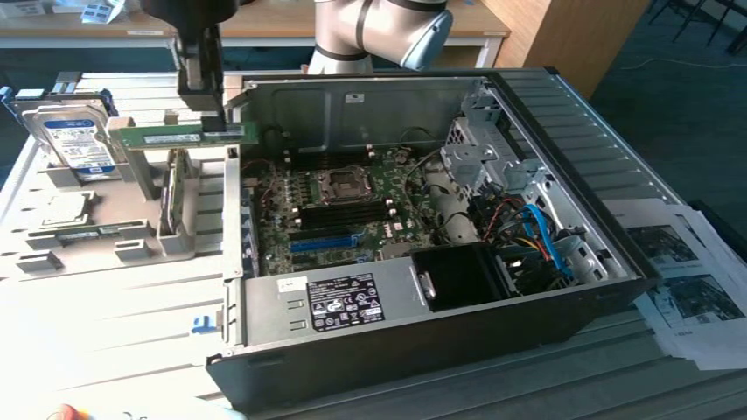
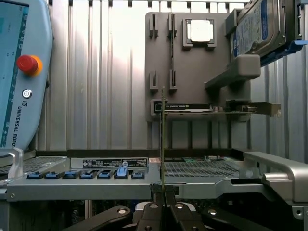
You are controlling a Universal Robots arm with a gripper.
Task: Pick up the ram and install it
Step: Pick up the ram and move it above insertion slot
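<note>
Case [image 1: 607, 192] at centre of table [image 1: 94, 341]; motherboard [image 1: 338, 219] in it. Socket [image 1: 346, 184] mid-board, slot [image 1: 321, 242] before it. Fan [image 1: 467, 276] at exterior view's right of board, drive cage [image 1: 485, 144] behind fan. Tray [image 1: 70, 252] at exterior view's left of case. Hard drive [image 1: 76, 140] stands at tray's far end, chip [image 1: 65, 208] lies before it. Ram [image 1: 175, 136] in gripper [image 1: 212, 122], above tray, between hard drive and case. Papers [image 1: 688, 280] at exterior view's right of case.

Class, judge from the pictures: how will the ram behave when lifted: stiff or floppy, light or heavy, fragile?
Probably stiff: the ram juts sideways from the jaws without sagging. Likely light: a small pinch holds it. Possibly fragile: edge-on in the wrist view it is a thin line.
</note>
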